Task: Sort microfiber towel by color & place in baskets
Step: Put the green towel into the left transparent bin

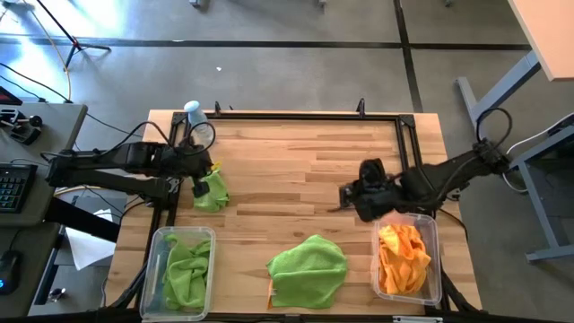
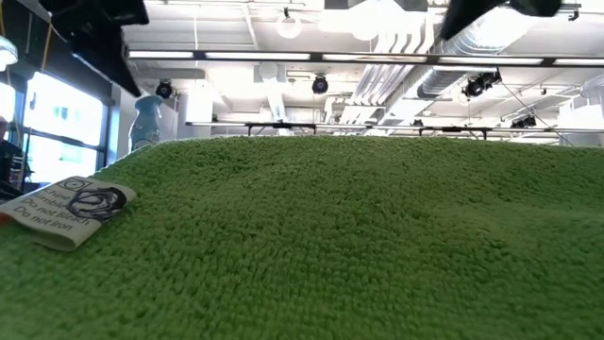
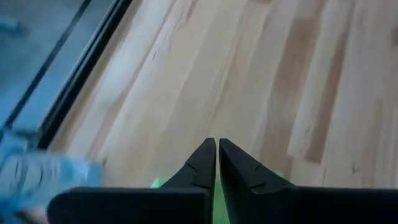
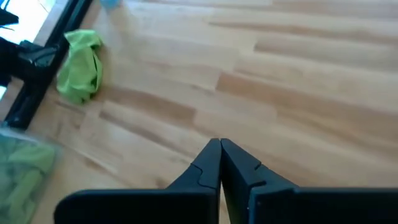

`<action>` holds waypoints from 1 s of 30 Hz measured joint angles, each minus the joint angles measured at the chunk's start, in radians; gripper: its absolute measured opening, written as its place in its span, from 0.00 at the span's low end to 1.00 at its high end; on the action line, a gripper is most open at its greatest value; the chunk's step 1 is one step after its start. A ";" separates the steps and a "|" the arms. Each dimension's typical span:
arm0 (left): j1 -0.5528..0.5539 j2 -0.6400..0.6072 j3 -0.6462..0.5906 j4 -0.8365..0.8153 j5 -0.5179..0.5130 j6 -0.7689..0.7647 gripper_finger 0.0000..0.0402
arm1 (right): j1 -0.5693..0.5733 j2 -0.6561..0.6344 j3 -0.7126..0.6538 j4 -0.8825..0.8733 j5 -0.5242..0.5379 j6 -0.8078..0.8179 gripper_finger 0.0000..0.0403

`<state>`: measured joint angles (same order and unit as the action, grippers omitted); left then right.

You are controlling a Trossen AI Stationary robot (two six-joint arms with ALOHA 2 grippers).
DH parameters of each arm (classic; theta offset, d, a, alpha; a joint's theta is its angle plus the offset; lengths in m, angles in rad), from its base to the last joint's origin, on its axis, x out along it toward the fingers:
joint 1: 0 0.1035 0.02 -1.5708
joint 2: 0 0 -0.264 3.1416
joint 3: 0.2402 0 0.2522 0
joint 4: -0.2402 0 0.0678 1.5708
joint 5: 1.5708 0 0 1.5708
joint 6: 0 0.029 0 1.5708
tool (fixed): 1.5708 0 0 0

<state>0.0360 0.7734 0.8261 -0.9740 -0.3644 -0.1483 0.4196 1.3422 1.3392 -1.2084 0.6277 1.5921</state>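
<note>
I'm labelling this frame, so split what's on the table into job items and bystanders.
Job items: green towel on the table under the shut left gripper; green towel at the front edge; left basket with green towels; right basket with orange towels; shut, empty right gripper.

Bystanders: water bottle; table.

towels in both baskets (image 1: pixel 158 240), loose towel (image 1: pixel 308 267) on table between them

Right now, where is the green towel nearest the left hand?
In the high view the small green towel lies on the table under the shut left hand at the table's left side, above the bin of green towels.
</note>
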 joint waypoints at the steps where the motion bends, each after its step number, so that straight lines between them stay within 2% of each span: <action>1: 0.006 0.000 0.000 -0.023 -0.002 -0.025 0.03 | -0.022 0.000 0.000 0.019 0.000 -0.033 0.01; 4: 0.039 0.009 0.001 -0.093 0.021 -0.075 0.07 | -0.080 0.000 0.000 0.077 0.000 -0.123 0.01; 9: 0.135 0.057 0.001 -0.175 0.157 -0.085 0.19 | -0.164 0.000 -0.001 0.145 -0.001 -0.246 0.00; 15: 0.254 0.180 0.000 -0.182 0.160 -0.074 0.31 | -0.244 0.000 -0.001 0.151 -0.018 -0.314 0.00; 20: 0.344 0.298 -0.020 -0.167 0.255 -0.012 0.33 | -0.297 0.000 -0.001 0.151 -0.073 -0.405 0.00; 25: 0.385 0.392 -0.073 -0.113 0.268 -0.015 0.33 | -0.327 0.000 -0.001 0.151 -0.082 -0.491 0.00; 30: 0.390 0.466 -0.074 -0.066 0.274 -0.032 0.33 | -0.350 0.000 -0.001 0.152 -0.082 -0.576 0.00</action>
<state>0.4263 1.2393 0.7517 -1.0397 -0.0899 -0.1799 0.0694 1.3422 1.3378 -1.0565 0.5457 1.0162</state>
